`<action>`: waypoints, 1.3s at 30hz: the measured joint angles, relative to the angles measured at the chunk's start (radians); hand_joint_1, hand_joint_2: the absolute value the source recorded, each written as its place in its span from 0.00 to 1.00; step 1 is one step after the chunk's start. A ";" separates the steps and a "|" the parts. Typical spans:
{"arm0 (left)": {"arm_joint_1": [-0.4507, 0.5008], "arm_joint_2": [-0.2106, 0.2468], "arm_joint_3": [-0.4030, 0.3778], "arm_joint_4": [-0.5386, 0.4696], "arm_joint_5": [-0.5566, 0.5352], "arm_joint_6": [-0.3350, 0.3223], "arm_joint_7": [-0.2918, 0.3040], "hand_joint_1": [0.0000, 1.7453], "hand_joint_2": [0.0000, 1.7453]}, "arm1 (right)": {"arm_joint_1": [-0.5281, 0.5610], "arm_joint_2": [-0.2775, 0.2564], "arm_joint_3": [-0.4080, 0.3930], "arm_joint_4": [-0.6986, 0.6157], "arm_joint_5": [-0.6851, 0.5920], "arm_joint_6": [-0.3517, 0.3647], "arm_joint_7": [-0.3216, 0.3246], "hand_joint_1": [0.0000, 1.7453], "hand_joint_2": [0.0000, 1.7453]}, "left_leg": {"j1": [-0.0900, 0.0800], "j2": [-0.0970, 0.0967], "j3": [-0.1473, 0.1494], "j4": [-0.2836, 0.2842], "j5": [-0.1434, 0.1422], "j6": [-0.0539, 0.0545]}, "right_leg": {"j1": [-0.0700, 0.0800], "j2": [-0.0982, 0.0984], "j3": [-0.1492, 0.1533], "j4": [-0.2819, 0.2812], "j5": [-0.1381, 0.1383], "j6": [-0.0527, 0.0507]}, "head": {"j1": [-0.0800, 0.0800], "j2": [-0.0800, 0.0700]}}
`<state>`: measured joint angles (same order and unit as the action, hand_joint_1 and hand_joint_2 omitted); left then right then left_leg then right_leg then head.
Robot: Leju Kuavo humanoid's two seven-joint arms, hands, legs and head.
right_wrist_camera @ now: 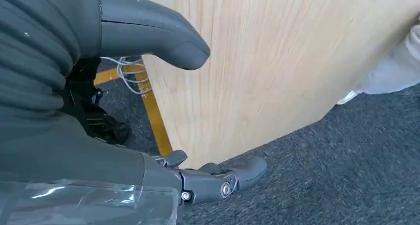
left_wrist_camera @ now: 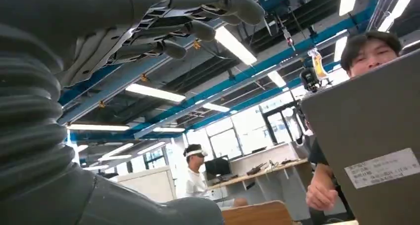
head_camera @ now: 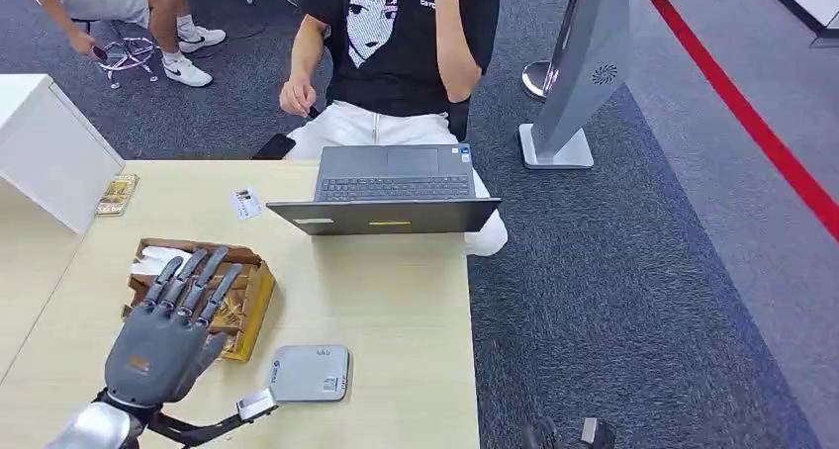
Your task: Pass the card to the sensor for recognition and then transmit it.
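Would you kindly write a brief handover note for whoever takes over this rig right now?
Left robot hand: open, fingers spread, hovering above the brown box, holding nothing.
Right robot hand: hanging beside the table's side panel, holding nothing.
Card: lying on the table near the laptop.
Grey sensor: at the near table edge.
Done: nothing visible. Left: pick up card, present to sensor, hand over.

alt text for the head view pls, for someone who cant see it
The robot's left hand, fingers spread, hovers over a brown box on a wooden table. A grey sensor lies beside it; a card, laptop and seated person beyond.
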<state>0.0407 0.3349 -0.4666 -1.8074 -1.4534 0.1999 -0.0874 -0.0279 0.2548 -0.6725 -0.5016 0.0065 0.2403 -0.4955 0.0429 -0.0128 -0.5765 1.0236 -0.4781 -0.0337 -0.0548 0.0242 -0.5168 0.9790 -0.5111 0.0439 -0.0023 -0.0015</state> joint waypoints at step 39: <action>0.036 -0.024 0.125 0.289 0.093 0.009 0.038 0.00 1.00 | -0.006 -0.001 0.004 0.033 0.018 0.011 -0.002 0.00 1.00 | 0.000 -0.001 -0.001 0.000 0.000 0.000 | 0.000 -0.001 0.000 0.000 0.000 0.000 | 0.000 0.000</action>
<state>0.0771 0.3113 -0.3418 -1.5186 -1.3607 0.2090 -0.0496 -0.0344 0.2537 -0.6687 -0.4688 0.0240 0.2514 -0.4971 0.0431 -0.0140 -0.5772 1.0234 -0.4781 -0.0337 -0.0547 0.0231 -0.5165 0.9792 -0.5112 0.0439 -0.0023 -0.0019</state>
